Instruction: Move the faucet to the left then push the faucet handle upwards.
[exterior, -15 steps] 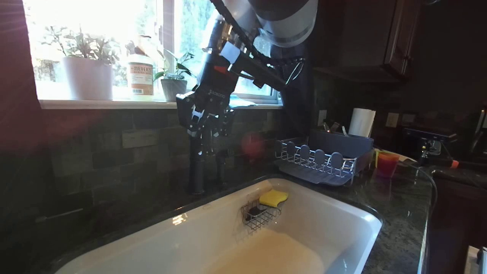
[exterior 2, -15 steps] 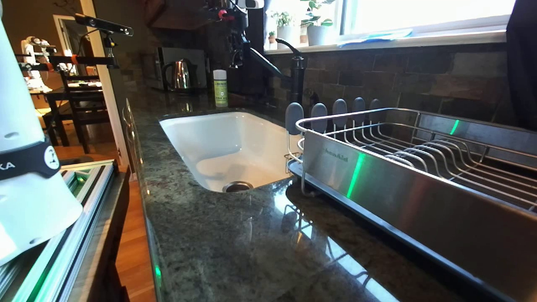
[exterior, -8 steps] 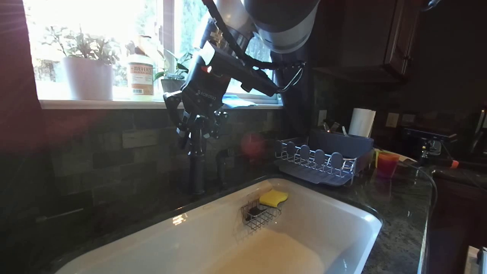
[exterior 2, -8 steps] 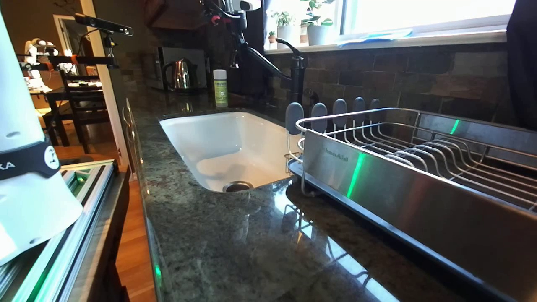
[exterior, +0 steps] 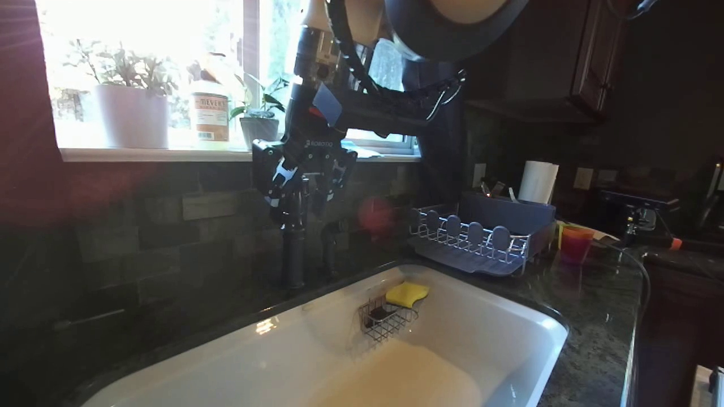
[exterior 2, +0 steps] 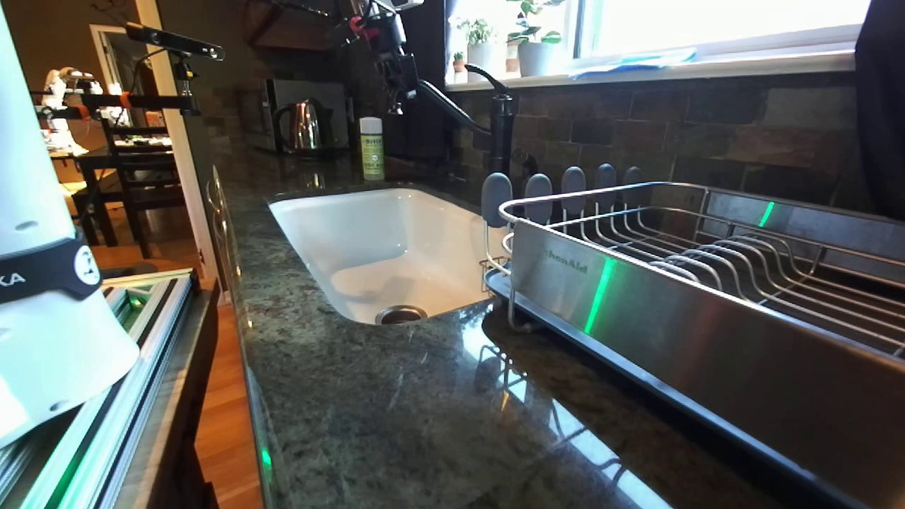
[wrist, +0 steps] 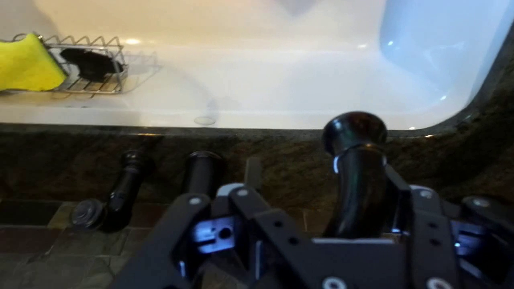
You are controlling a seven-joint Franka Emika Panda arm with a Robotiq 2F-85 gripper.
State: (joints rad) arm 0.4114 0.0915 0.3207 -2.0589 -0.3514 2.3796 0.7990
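The faucet point(exterior 2: 501, 134) stands behind the sink point(exterior: 486, 305), its spout point(wrist: 359, 192) apparently swung left, so the first part looks done or nearly so; pushing the faucet handle point(exterior 2: 489, 78) up seems left to do, though how far it is raised I cannot tell; the gripper point(wrist: 322, 166) has its jaws apart, the spout between them; a wire caddy point(exterior: 387, 327) in the sink holds a dark item point(wrist: 92, 63), a yellow sponge point(wrist: 30, 64) lying over its end; a pale flowerpot point(exterior: 131, 117) holds a leafy plant point(exterior: 133, 73).
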